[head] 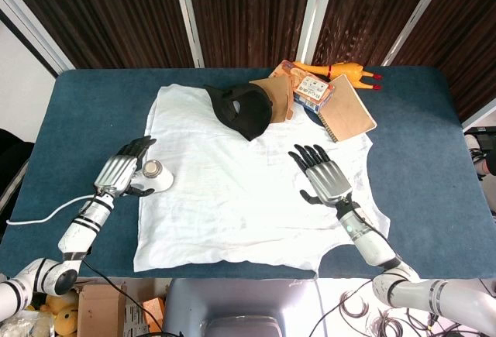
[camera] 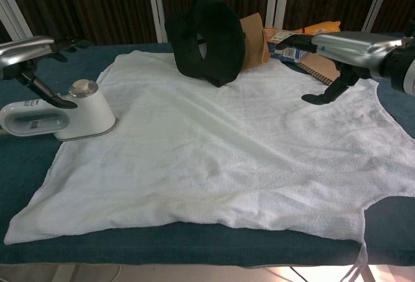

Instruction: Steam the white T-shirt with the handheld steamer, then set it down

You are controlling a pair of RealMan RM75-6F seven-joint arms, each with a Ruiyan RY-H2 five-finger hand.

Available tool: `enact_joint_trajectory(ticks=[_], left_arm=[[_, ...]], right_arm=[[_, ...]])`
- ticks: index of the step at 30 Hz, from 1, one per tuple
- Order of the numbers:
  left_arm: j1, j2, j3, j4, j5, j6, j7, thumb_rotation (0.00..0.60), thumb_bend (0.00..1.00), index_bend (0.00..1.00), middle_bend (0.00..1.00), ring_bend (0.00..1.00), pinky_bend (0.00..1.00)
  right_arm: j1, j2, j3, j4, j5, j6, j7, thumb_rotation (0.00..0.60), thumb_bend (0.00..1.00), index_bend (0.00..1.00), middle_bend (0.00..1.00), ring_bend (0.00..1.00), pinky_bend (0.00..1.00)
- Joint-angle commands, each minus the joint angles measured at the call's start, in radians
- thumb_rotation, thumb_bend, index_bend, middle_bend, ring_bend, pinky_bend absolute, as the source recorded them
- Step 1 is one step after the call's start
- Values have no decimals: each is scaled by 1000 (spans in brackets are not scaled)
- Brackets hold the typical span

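Setting: blue table (head: 434,159) before dark slatted panels.
T-shirt (head: 248,197): spread flat across the table, white.
Left hand (head: 124,168): hovering over the steamer (camera: 61,115), fingers spread, grasping nothing.
Steamer: resting on the T-shirt's left edge.
Right hand (head: 324,174): released, palm down, fingers apart above the T-shirt's right side.
Cap (head: 242,108): black, on the T-shirt's far edge.
Notebook (head: 347,108): right of the cap.

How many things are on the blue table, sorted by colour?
White: 2, the T-shirt and the steamer
Black: 1, the cap
Brown: 2, the notebook and the brown piece behind the cap
Yellow: 1, the rubber chicken
Mixed colours: 1, the small box
Total: 7
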Motion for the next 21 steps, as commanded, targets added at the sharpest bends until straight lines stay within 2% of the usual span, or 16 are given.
enact_joint_trajectory(ticks=[1, 6, 11, 16, 21], left_arm=[[4, 4, 4, -10, -9, 15, 11, 600, 0, 1, 4, 0, 122], [13, 26, 18, -39, -31, 25, 60, 600, 0, 1, 0, 0, 123], [35, 49, 41, -59, -87, 38, 159, 600, 11, 0, 8, 0, 122], [48, 19, 79, 0, -136, 59, 300, 600, 45, 3, 63, 3, 127], [60, -24, 87, 44, -161, 75, 328, 600, 90, 104, 144, 72, 209]], right_arm=[[3, 9, -6, -10, 11, 2, -1, 600, 268, 0, 0, 0, 0], [-1, 27, -19, -32, 11, 25, 2, 600, 269, 0, 0, 0, 0], [-38, 91, -47, -96, -55, 86, 54, 600, 268, 0, 0, 0, 0], [-85, 176, -82, -156, -143, 155, 126, 600, 268, 0, 0, 0, 0], [-110, 235, -110, -172, -175, 176, 153, 600, 268, 0, 0, 0, 0]])
